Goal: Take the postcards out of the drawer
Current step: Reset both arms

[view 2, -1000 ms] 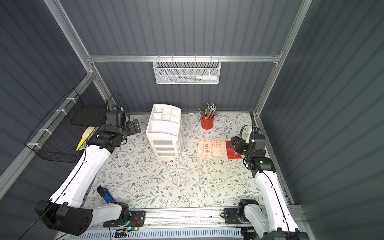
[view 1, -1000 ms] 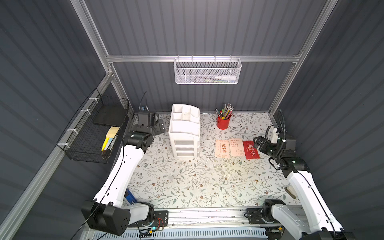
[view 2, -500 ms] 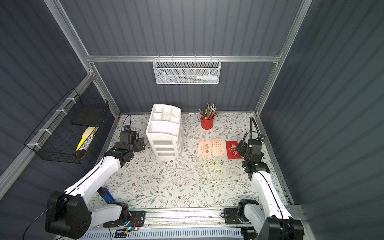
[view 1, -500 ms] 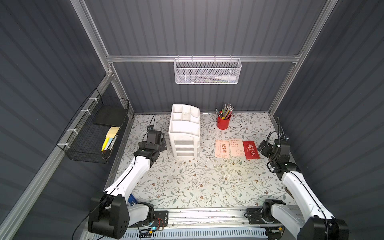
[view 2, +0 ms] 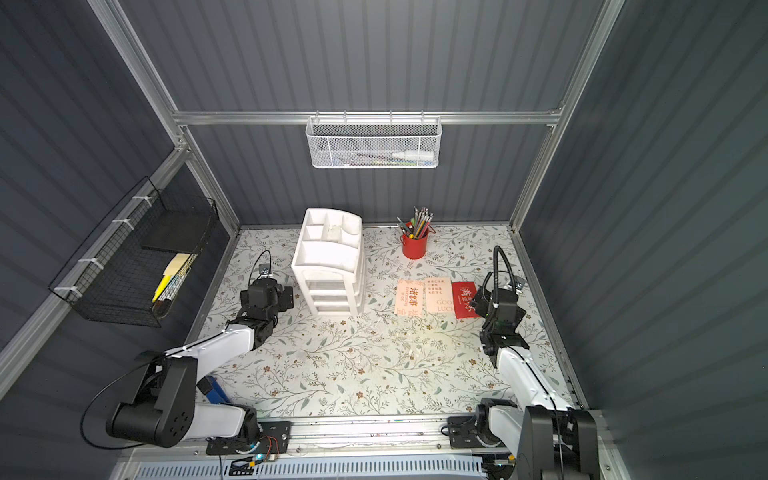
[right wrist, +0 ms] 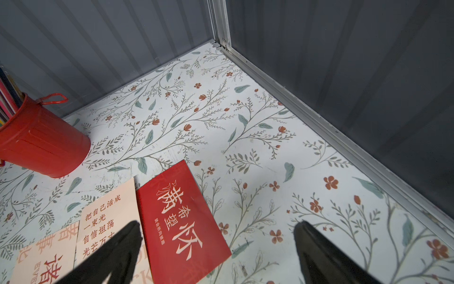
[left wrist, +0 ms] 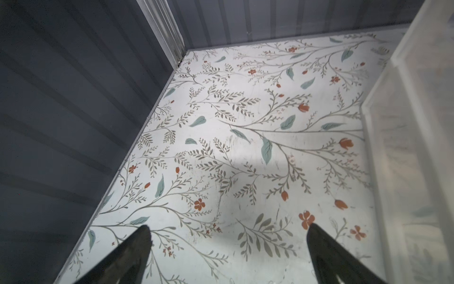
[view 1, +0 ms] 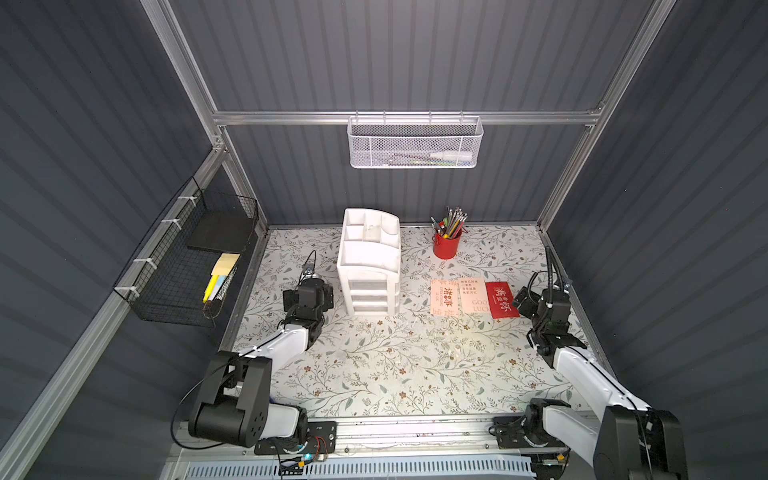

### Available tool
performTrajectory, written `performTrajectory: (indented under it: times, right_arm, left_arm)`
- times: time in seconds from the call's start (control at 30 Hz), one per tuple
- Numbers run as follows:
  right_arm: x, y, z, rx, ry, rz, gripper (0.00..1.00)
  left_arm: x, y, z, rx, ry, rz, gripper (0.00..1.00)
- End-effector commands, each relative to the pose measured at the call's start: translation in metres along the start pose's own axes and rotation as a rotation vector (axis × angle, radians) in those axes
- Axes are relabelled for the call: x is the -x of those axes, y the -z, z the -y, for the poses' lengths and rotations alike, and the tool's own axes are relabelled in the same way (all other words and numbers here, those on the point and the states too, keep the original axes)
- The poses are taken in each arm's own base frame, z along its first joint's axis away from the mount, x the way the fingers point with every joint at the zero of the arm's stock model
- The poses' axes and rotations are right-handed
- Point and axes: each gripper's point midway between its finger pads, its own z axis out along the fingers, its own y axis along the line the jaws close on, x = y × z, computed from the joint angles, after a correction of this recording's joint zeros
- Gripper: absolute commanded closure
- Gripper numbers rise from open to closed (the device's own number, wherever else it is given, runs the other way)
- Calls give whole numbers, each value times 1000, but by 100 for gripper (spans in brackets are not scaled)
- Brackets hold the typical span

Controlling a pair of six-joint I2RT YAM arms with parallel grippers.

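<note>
arms (view 1: 286, 338): both dropped lower since a second ago, left one from table's upper-left corner to beside white drawer organizer (view 1: 371, 286)
left gripper (left wrist: 228, 226): released, empty, above floral tabletop (left wrist: 245, 147)
right gripper (right wrist: 217, 222): released, empty, by red postcard (right wrist: 181, 221)
postcards (view 1: 473, 296): three flat in a row, right of centre, outside the drawers

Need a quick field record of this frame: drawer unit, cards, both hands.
drawer unit: white, upright, drawers look shut
left hand: open, empty, beside drawer unit
right hand: open, empty, by the red postcard
postcards: three, flat on the table, side by side, out of the drawers
pencil cup: red, upright, behind the postcards
</note>
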Motion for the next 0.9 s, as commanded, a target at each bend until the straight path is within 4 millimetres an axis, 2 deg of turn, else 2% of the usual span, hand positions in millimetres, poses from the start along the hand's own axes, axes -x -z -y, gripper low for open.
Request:
performTrajectory:
  times: [0.0, 0.13, 0.27, 0.37, 0.53, 0.77, 0.87]
  right_arm:
    - [8, -4, -3, 22, 1, 70, 1]
    - [4, -13, -10, 57, 10, 66, 1]
    - [0, -27, -19, 94, 33, 73, 1]
    - [-3, -34, -28, 145, 68, 92, 1]
    - [-7, -41, -31, 160, 86, 112, 1]
    - [-11, -39, -45, 244, 119, 112, 1]
    - [-22, -39, -55, 314, 154, 104, 1]
  left_arm:
    - [25, -5, 6, -65, 36, 144, 0]
    - [9, -18, 13, -104, 25, 104, 0]
    - [-2, -24, 17, -117, 31, 110, 0]
    - [-1, -23, 16, -113, 30, 135, 0]
    - [-8, -26, 16, -110, 19, 163, 0]
    - [-21, -34, 16, -91, 39, 160, 0]
    - [-21, -39, 19, -105, 25, 141, 0]
